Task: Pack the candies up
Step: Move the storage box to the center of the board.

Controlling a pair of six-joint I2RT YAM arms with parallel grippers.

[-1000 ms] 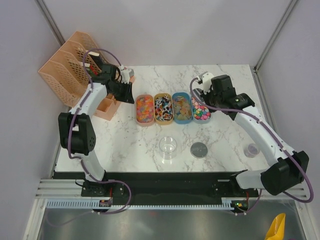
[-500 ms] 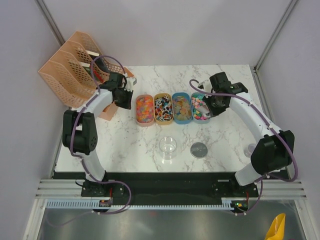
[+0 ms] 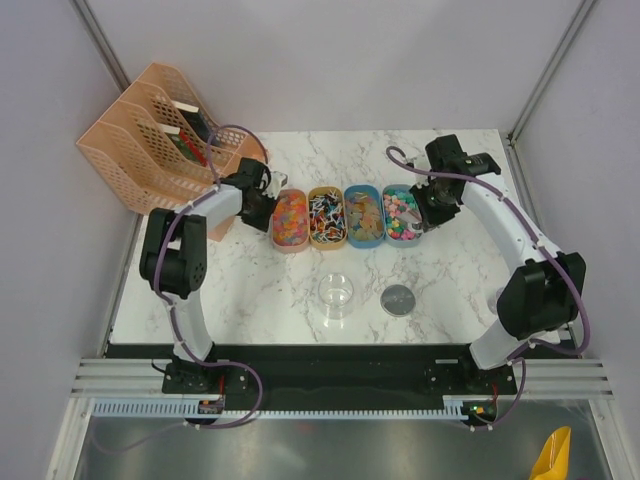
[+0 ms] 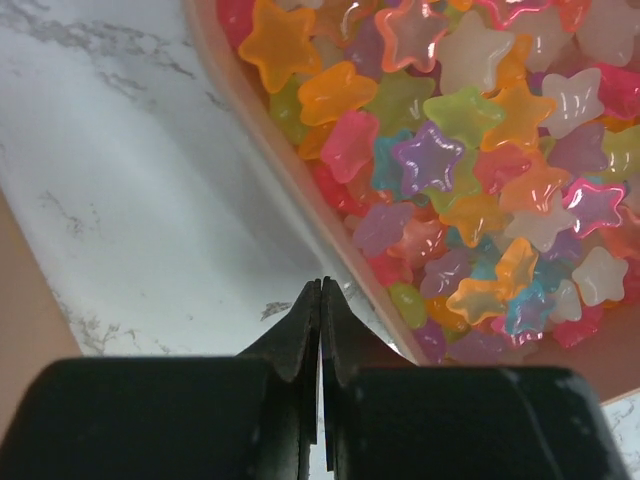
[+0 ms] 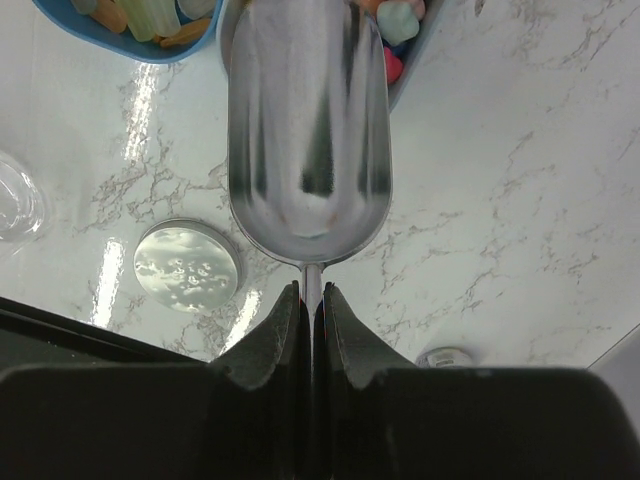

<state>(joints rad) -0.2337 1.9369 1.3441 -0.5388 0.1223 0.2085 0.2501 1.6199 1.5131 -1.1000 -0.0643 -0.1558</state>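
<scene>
The candies lie in four oval trays in a row: translucent star candies (image 4: 450, 150) in the left orange tray (image 3: 290, 243), small mixed-colour ones (image 3: 327, 215), then two blue trays (image 3: 364, 240) with pastel pieces (image 3: 402, 214). My left gripper (image 4: 322, 285) is shut on nothing, low over the marble just outside the left tray's rim (image 4: 300, 180). My right gripper (image 5: 312, 290) is shut on the thin handle of a metal scoop (image 5: 308, 130). The scoop's bowl looks empty, and its tip reaches over the rightmost tray's candies (image 5: 400, 20).
A clear round jar (image 3: 336, 293) and its grey lid (image 3: 398, 299) sit in front of the trays. Peach mesh file holders (image 3: 140, 135) stand at the back left. A small round container (image 5: 445, 357) lies near my right arm.
My left arm swung from the file holders down to the left tray and its jaws closed. My right arm brought the scoop in beside the rightmost tray.
</scene>
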